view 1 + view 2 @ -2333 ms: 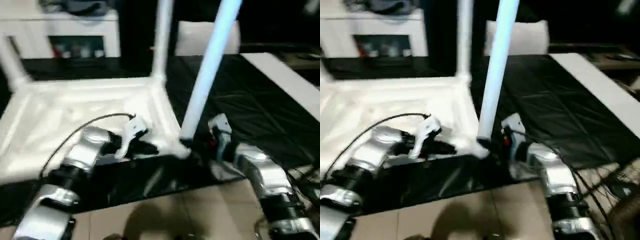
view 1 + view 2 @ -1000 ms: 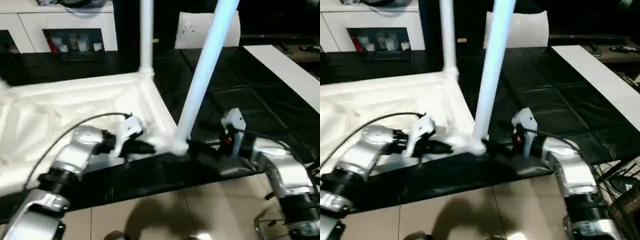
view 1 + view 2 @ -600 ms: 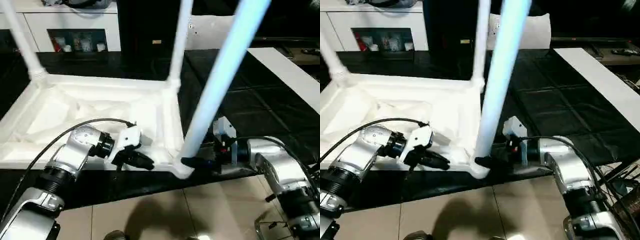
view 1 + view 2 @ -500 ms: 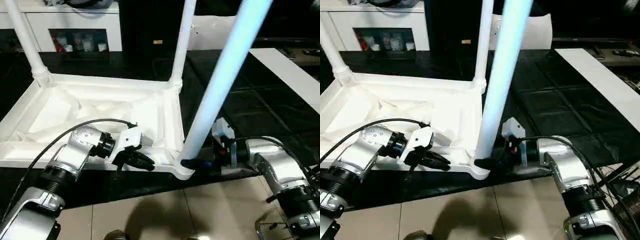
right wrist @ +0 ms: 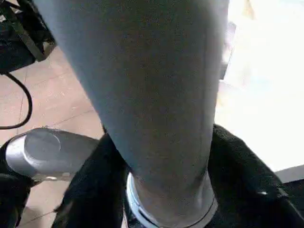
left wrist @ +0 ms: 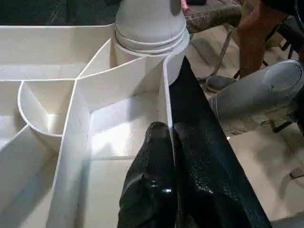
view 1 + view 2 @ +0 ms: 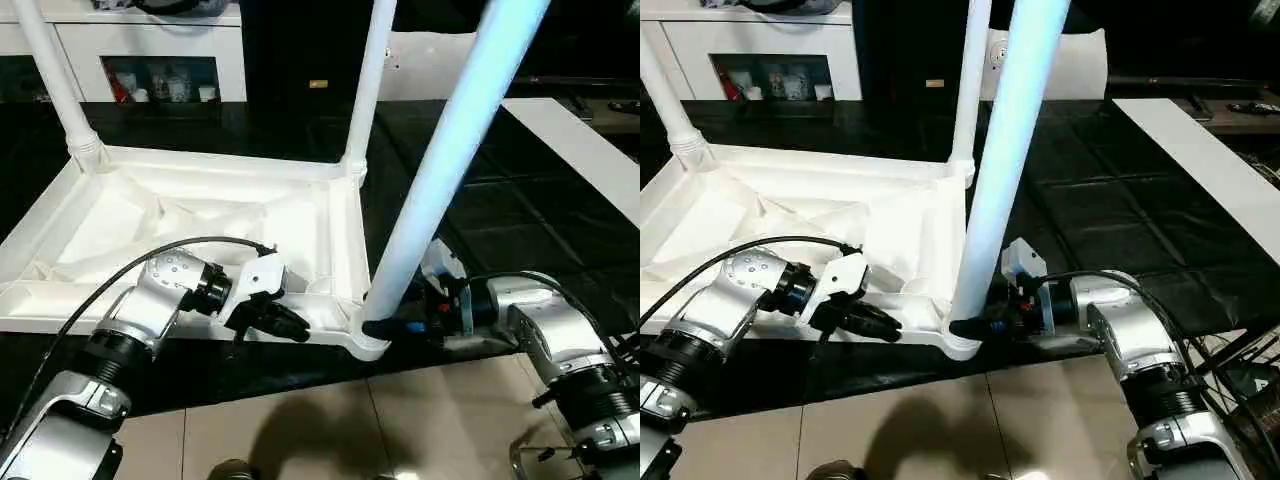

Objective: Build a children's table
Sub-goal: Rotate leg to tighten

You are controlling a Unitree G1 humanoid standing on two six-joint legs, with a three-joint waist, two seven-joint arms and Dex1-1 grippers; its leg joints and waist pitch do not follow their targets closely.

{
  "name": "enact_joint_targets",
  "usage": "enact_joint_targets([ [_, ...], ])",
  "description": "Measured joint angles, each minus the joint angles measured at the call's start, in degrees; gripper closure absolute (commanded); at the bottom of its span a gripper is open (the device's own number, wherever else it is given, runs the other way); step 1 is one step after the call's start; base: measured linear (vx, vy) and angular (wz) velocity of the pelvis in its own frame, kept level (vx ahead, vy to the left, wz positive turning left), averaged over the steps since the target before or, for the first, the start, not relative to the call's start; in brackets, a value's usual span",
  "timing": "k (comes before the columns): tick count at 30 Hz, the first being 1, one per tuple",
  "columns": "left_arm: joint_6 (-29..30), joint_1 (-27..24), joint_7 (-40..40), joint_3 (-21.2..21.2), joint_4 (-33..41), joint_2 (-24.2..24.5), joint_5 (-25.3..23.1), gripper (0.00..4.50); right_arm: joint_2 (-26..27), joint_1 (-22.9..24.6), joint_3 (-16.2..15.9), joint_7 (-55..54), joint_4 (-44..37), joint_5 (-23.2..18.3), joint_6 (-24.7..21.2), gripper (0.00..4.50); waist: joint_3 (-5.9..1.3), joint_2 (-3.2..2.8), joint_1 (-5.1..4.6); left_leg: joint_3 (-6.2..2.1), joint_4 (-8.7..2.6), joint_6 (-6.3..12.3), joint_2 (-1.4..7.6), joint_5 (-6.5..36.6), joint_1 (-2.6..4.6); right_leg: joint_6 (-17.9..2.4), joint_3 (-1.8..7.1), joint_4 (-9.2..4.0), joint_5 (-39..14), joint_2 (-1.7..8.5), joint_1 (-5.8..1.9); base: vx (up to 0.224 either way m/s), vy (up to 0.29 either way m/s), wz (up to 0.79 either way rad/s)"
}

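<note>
The white tabletop (image 7: 180, 215) lies upside down on a black-covered surface, ribbed side up. Three white legs stand upright in its corner sockets: the far left leg (image 7: 55, 85), the far right leg (image 7: 368, 90) and the near right leg (image 7: 450, 150). My left gripper (image 7: 290, 325) is shut on the tabletop's near rim, and the left wrist view shows its fingers (image 6: 159, 142) pinching that thin wall. My right gripper (image 7: 380, 322) holds the near right leg just above its socket. A black finger (image 5: 90, 190) lies against each side of the leg (image 5: 156, 95).
A white cabinet (image 7: 140, 40) with dark compartments stands behind, with a white pillow-like slab (image 7: 420, 65) beside it. A long white board (image 7: 580, 150) lies at the right on the black covering (image 7: 500, 220). Tiled floor (image 7: 330, 430) lies in front. A person's leg (image 6: 256, 28) stands near the corner.
The right gripper's fingers have closed in around the base of the near right leg. The left gripper keeps its hold on the rim. The tabletop has shifted.
</note>
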State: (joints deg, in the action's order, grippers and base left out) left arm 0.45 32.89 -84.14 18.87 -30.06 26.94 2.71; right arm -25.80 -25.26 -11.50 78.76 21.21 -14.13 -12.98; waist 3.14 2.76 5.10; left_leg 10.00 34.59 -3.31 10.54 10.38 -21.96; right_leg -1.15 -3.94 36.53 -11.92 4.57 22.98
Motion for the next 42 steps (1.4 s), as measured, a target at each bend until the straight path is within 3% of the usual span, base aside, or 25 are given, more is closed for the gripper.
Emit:
enact_joint_targets([
  [6, -0.24, 0.00, -0.01, -0.03, -0.11, 0.00, 0.02, 4.50, 0.05, 0.00, -0.02, -0.01, -0.09, 0.00, -0.23, 2.46, -0.01, 0.01, 0.00, 0.00, 0.00, -0.01, 0.00, 0.00, 0.01, 0.00, 0.00, 0.01, 0.00, 0.00, -0.01, 0.000, 0.000, 0.00],
  [13, 4.84, 0.00, 3.54, -1.18, -0.15, -1.70, 0.26, 4.50, 2.43, 2.73, 2.16, -6.10, -2.93, -0.48, -3.92, 2.46, -0.01, 0.01, 0.06, 0.00, -0.01, -0.15, 0.02, -0.10, 0.19, 0.01, 0.00, 0.07, 0.10, 0.00, -0.12, 0.000, 0.000, 0.00],
  [17, 10.43, 0.90, 11.77, -4.02, -2.01, -4.18, -0.24, 4.50, 8.51, 2.58, 5.70, -19.80, -1.87, 1.47, -5.75, 2.48, 0.00, 0.09, -0.72, 0.00, -0.04, -0.34, 0.05, -0.24, 0.51, 0.34, 0.03, 0.05, 0.12, -0.04, -0.22, 0.000, 0.000, 0.00],
  [22, 16.95, 2.92, 24.34, -6.91, -4.72, -10.63, -0.76, 4.50, 17.00, -1.67, 10.59, -40.03, 3.75, 4.78, -6.86, 2.51, 0.00, 0.10, -3.19, 0.02, -0.13, -0.36, 0.07, -0.25, 0.59, 0.37, 0.01, -0.32, 0.11, -0.05, -0.24, 0.000, 0.000, 0.00],
  [27, 21.66, 5.67, 36.21, -9.92, -7.64, -16.82, -1.23, 4.50, 23.87, -7.77, 14.55, -57.57, 10.47, 7.24, -6.91, 2.51, 0.00, 0.08, -3.42, 0.09, -0.15, -0.36, 0.06, -0.26, 0.54, 0.34, 0.06, -0.41, 0.41, -0.06, -0.17, 0.000, 0.000, 0.00],
  [31, 22.50, 6.22, 39.71, -10.71, -7.84, -18.74, -1.27, 4.50, 25.43, -10.14, 15.73, -62.45, 13.38, 7.79, -5.76, 2.51, -0.02, 0.06, -3.25, 0.14, -0.16, -0.35, 0.05, -0.26, 0.51, 0.08, 0.12, -0.41, 0.71, -0.06, -0.18, 0.000, 0.000, 0.00],
  [32, 22.49, 6.25, 39.84, -10.72, -7.75, -18.75, -1.28, 4.50, 25.61, -10.18, 15.73, -62.82, 13.73, 7.92, -4.89, 2.16, -0.02, 0.06, -3.20, 0.15, -0.19, -0.35, 0.06, -0.26, 0.51, 0.07, 0.11, -0.41, 0.73, -0.06, -0.17, 0.000, 0.000, 0.00],
  [35, 22.25, 6.24, 39.86, -10.64, -7.20, -18.62, -1.54, 4.50, 25.77, -10.17, 15.76, -62.85, 14.68, 8.06, -2.42, 1.81, -0.02, 0.06, -3.08, 0.19, -0.41, -0.36, 0.06, -0.25, 0.47, 0.19, 0.10, -0.47, 0.66, -0.06, -0.07, 0.000, 0.000, 0.00],
  [42, 19.53, 4.69, 37.25, -8.91, -4.88, -15.60, -2.44, 4.50, 25.73, -5.98, 15.12, -57.35, 11.88, 7.62, 0.13, 1.28, -0.01, 0.06, -3.35, 0.31, -0.52, -0.42, 0.32, -0.28, 0.49, 0.21, 0.06, -0.54, 0.65, -0.27, 0.01, 0.000, 0.000, 0.00],
])
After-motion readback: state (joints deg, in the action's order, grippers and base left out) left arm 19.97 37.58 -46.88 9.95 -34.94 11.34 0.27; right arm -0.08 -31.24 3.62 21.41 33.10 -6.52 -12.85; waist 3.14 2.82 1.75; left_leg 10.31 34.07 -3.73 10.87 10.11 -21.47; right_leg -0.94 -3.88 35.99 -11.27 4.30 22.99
